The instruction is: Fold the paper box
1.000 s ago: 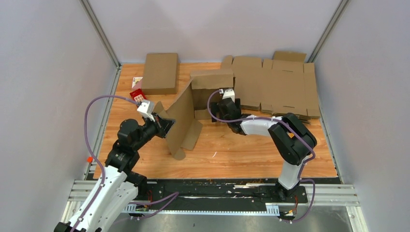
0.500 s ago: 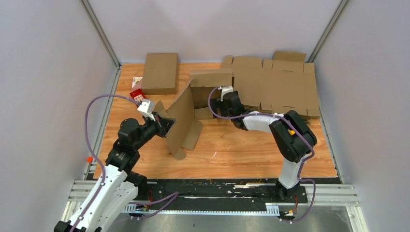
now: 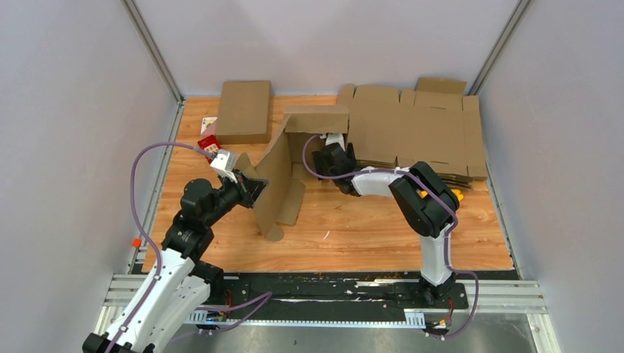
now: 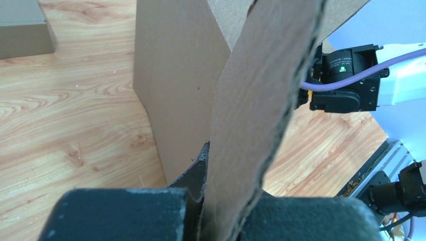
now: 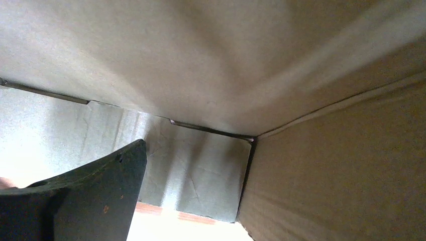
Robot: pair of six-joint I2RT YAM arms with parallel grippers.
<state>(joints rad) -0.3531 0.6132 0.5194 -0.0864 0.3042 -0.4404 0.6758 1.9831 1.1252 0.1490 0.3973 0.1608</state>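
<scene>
Wall-raising step: the left gripper (image 4: 216,201), jaws clenched on the plain brown corrugated cardboard box blank (image 3: 274,176), held it upright. The right gripper (image 3: 318,153) reached inside; its jaws were open. The next move probably called for pressing a wall square.

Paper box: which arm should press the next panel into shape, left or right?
Right, probably. The right gripper sits inside the paper box, under its upper flap, facing its inner walls. The left gripper is clamped on a standing panel's edge, steadying it.
</scene>
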